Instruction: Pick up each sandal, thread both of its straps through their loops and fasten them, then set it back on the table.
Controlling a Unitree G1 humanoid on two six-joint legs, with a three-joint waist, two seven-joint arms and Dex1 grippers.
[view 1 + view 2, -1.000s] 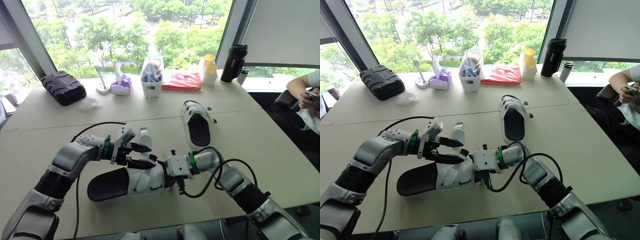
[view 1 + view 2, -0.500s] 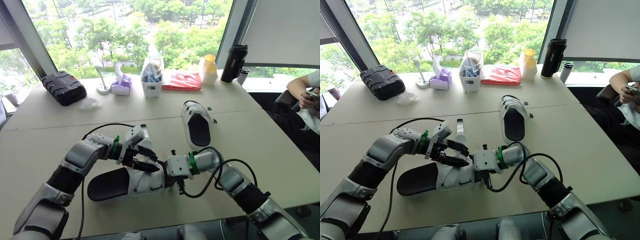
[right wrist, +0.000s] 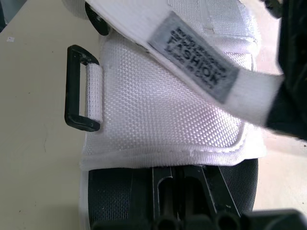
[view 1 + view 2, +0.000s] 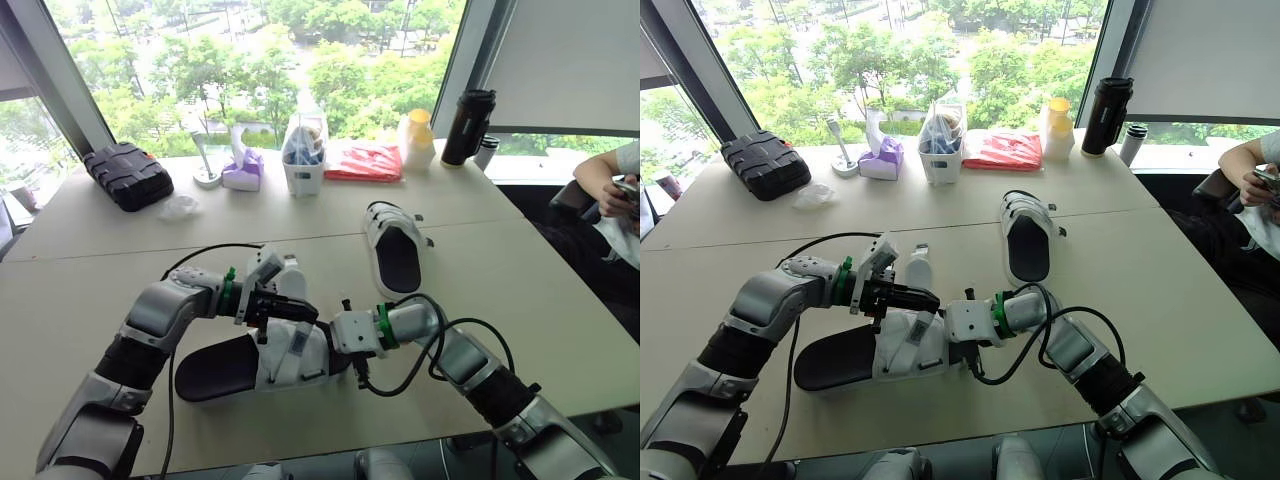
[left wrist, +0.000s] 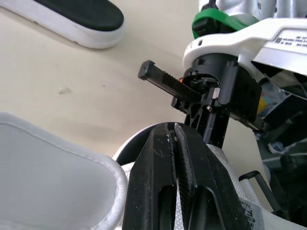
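From the head camera, the near sandal [image 4: 215,368] lies on the table [image 4: 540,290] in front of the robot, with its white upper between the two arms. The left gripper [image 4: 303,313] sits over that upper, pinched tight on a strap [image 4: 297,340] that runs down across the upper. The right gripper [image 4: 330,352] is at the sandal's right end, touching it; I cannot tell whether it grips. The far sandal [image 4: 395,255] rests flat farther back and to the right, well apart from both grippers.

In the left wrist view, the left gripper's fingers [image 5: 156,158] are pressed together just above the white upper. The right gripper [image 5: 206,96] is close behind them, and the far sandal's sole [image 5: 72,19] lies beyond on the table.

In the right wrist view, the strap [image 3: 201,67] shows a sewn label and crosses the woven upper slantwise. Its end goes into the left gripper [image 3: 290,86]. A black loop [image 3: 76,88] lies at the side of the upper with nothing through it.
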